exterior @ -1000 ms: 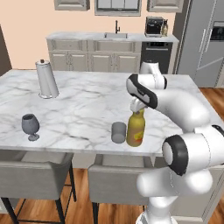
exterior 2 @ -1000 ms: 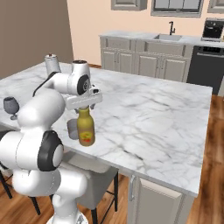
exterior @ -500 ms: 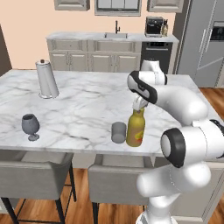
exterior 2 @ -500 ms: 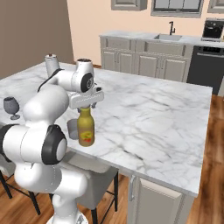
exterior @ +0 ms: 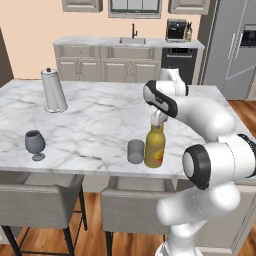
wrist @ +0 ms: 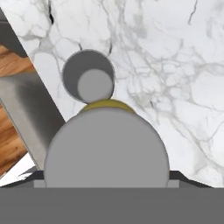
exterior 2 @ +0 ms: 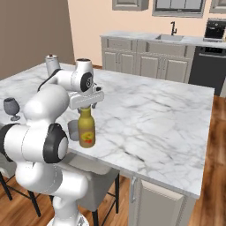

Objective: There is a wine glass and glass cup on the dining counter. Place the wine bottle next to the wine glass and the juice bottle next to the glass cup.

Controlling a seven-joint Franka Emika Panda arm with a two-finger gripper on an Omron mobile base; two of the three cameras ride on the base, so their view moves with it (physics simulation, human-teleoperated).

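Observation:
The amber juice bottle [exterior: 155, 148] stands upright on the dining counter [exterior: 95, 117] near its front edge, right beside the grey glass cup [exterior: 135, 151]. My gripper [exterior: 158, 121] comes down on the bottle's top and is shut on its grey cap [wrist: 106, 146]. From the right, the juice bottle [exterior 2: 86, 131] stands under the gripper [exterior 2: 84, 107], with the glass cup [exterior 2: 72, 129] half hidden behind my arm. The wine glass [exterior: 34, 144] stands far left. The wine bottle is out of view.
A steel paper-towel holder [exterior: 54, 91] stands at the counter's back left. Grey stools [exterior: 40, 200] sit under the front edge. A sink counter [exterior: 127, 42] and a coffee machine [exterior: 176, 30] line the back wall, with a fridge [exterior: 235, 50] at right.
My arm's elbow has swung in closer to the counter. The gripper and the juice bottle have stayed in the same place beside the glass cup.

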